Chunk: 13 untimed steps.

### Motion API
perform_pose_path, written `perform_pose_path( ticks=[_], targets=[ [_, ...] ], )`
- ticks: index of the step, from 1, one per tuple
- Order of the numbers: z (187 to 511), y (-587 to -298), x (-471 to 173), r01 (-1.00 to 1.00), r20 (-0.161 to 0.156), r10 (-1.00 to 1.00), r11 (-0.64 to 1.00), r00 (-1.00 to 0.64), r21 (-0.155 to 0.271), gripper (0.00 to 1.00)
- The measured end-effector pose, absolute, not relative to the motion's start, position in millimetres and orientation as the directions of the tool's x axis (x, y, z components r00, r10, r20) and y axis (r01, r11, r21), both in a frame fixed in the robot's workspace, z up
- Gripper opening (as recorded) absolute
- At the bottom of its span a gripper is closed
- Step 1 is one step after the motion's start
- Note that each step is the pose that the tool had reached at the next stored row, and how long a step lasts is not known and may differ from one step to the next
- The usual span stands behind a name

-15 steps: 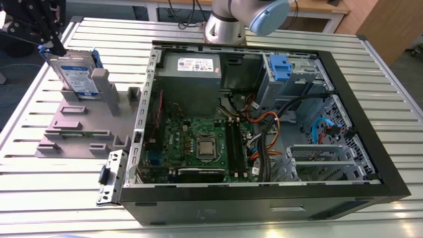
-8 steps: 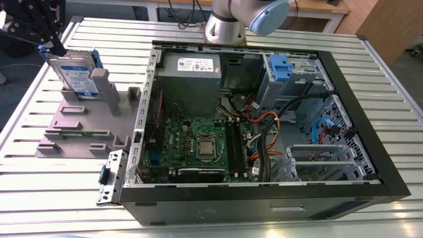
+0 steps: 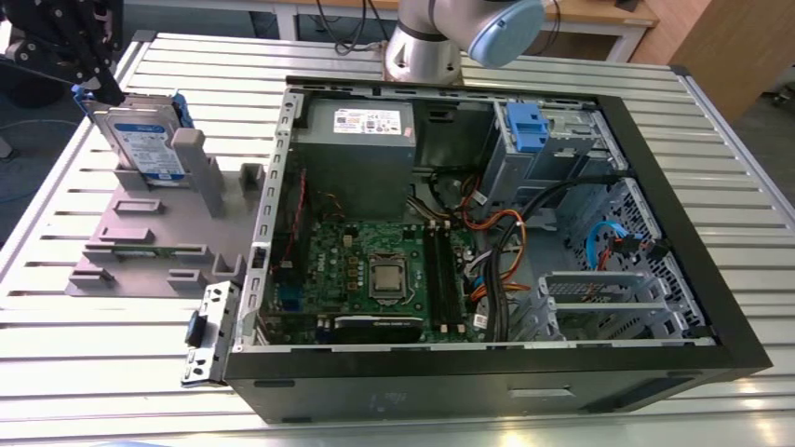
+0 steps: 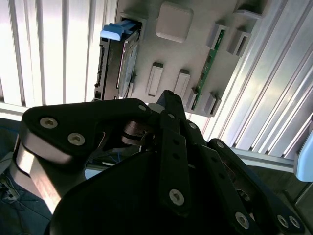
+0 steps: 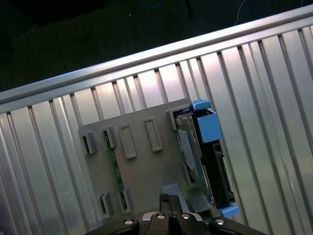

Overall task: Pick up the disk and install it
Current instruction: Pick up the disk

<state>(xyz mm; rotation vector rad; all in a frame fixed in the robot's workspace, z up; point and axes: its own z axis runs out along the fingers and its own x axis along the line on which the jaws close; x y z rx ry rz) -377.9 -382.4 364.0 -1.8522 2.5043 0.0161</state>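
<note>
The disk (image 3: 140, 140) stands on edge in the grey stand (image 3: 137, 233) at the exterior view's left, silver with a white-and-blue label and a blue bracket. My black gripper (image 3: 100, 88) hangs just above its upper left corner, close to the blue bracket; whether it touches is unclear. Both wrist views look down on the disk (image 4: 120, 63) (image 5: 205, 156) in the stand (image 4: 186, 49) (image 5: 142, 171), with parts of the gripper (image 4: 166, 161) (image 5: 171, 220) in front of the lens.
An open computer case (image 3: 497, 372) lies on the slatted metal table (image 3: 125, 326), to the exterior view's right of the stand. Inside are a motherboard (image 3: 372, 270), cables and a drive bay with a blue bracket (image 3: 528, 126). A green memory module (image 3: 137, 250) sits in the stand.
</note>
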Motion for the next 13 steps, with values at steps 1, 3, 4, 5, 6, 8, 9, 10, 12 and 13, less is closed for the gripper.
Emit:
perform_pose_path(
  ticks=[1, 3, 4, 5, 6, 8, 9, 10, 12, 13],
  targets=[
    [364.0, -382.4, -378.0, -0.956, -0.028, -0.956, 0.292, -0.292, -0.008, 0.11],
    [364.0, -382.4, -378.0, -0.957, -0.028, -0.956, 0.291, -0.291, -0.008, 0.11],
    [364.0, -382.4, -378.0, -0.957, -0.028, -0.956, 0.291, -0.290, -0.008, 0.11],
    [364.0, -382.4, -378.0, -0.957, -0.028, -0.957, 0.290, -0.290, -0.008, 0.11],
    [364.0, -382.4, -378.0, -0.957, -0.028, -0.957, 0.290, -0.289, -0.008, 0.11],
    [364.0, -382.4, -378.0, -0.957, -0.028, -0.957, 0.289, -0.288, -0.008, 0.11],
    [364.0, -382.4, -378.0, -0.958, -0.028, -0.957, 0.288, -0.288, -0.008, 0.11],
    [364.0, -382.4, -378.0, -0.958, -0.028, -0.957, 0.288, -0.287, -0.008, 0.11],
    [363.9, -382.4, -377.9, -0.958, -0.028, -0.958, 0.286, -0.286, -0.008, 0.11],
    [364.0, -382.4, -378.0, -0.958, -0.028, -0.958, 0.286, -0.286, -0.008, 0.11]
  ],
)
